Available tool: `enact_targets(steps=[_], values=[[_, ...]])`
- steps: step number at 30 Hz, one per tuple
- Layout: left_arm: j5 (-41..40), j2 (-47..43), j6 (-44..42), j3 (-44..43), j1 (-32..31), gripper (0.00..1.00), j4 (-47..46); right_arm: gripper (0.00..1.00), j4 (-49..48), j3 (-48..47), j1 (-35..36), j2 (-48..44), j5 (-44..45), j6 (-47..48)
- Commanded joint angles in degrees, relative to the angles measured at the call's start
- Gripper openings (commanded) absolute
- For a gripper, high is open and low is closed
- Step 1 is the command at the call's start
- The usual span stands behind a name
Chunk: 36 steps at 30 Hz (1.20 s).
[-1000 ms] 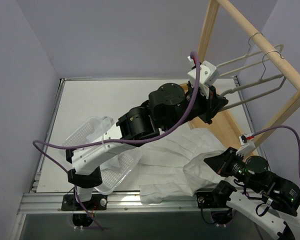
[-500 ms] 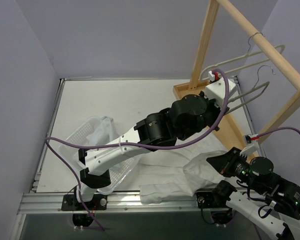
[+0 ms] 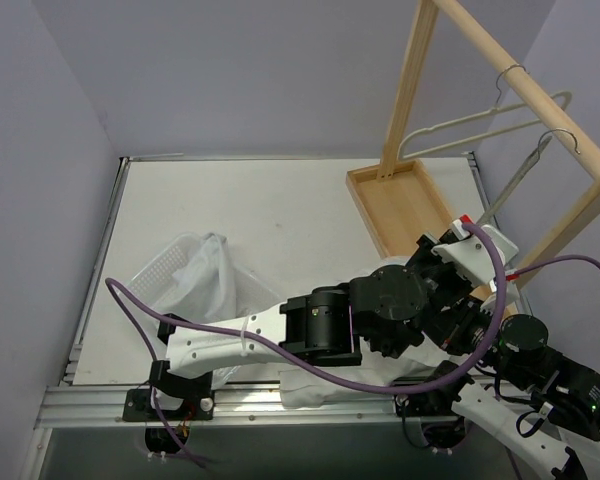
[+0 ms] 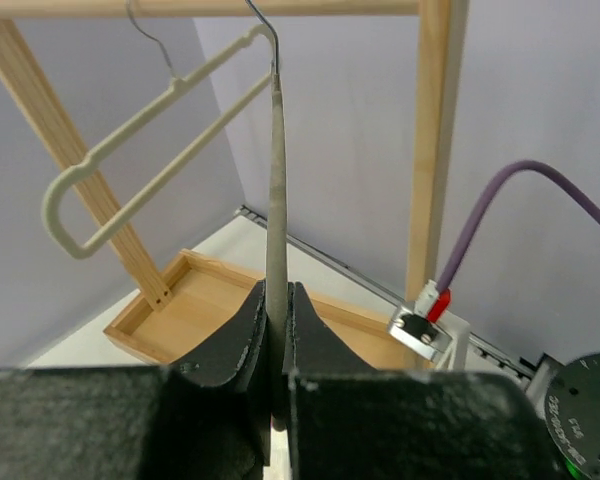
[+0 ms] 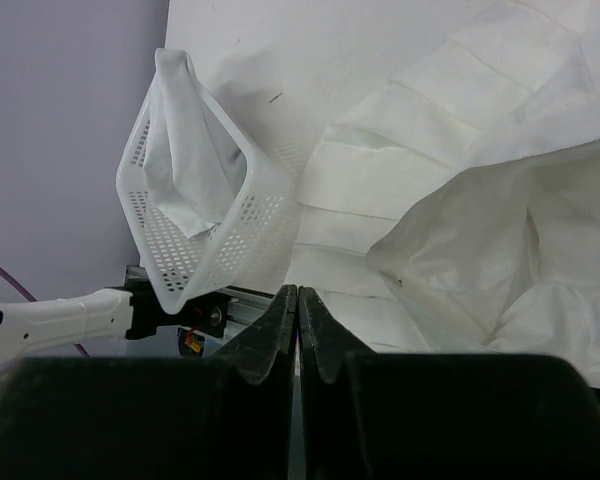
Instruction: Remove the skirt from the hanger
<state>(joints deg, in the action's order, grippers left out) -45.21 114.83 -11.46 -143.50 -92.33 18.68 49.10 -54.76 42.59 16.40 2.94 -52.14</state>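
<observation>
skirt point(image 5: 450, 230) is off the hanger, heaped on the table point(image 3: 250, 200) at 5–6 o'clock in the top view, under both arms; basket point(image 3: 165, 265) with white cloth sits beside it at 8 o'clock; left gripper point(image 4: 276, 300) pinches the lower bar of the grey hanger point(image 4: 275, 170), hook apparently on the wooden rail point(image 3: 525, 88) at 2 o'clock; right gripper point(image 5: 297, 300) pressed together on nothing, over the skirt; risks: pulling down with the hook engaged could bend the hanger or tip the rack; a low left-arm retreat could drag fabric off the near edge.
</observation>
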Motion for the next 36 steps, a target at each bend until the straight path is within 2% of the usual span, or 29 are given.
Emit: enact_targets(steps=[1,6,11,23,30,36], values=[[-8.9,-2.0,-7.7,-2.2,0.1,0.02,-11.3,0.0,-0.9,-0.5,-0.8,0.1,-0.8,1.2],[-16.3,3.9,-15.8,-6.8,0.0,0.02,-21.1,0.0,0.2,-1.0,-1.6,-0.7,-1.2,1.3],[-19.8,11.5,-20.5,-15.9,0.0,0.02,-25.3,0.0,1.5,-2.5,-2.2,-1.0,-1.3,1.7],[-15.1,13.8,-13.8,-16.6,-0.3,0.02,-24.8,0.0,3.8,-3.6,-3.7,-2.3,-1.3,2.4],[-17.3,16.1,-12.1,-18.8,-0.4,0.02,-26.5,0.0,2.3,-1.9,-4.0,-3.1,-2.0,2.2],[-12.5,17.9,-8.1,-19.1,-1.1,0.02,-25.1,0.0,3.0,-2.9,-5.0,-2.7,-2.3,3.0]])
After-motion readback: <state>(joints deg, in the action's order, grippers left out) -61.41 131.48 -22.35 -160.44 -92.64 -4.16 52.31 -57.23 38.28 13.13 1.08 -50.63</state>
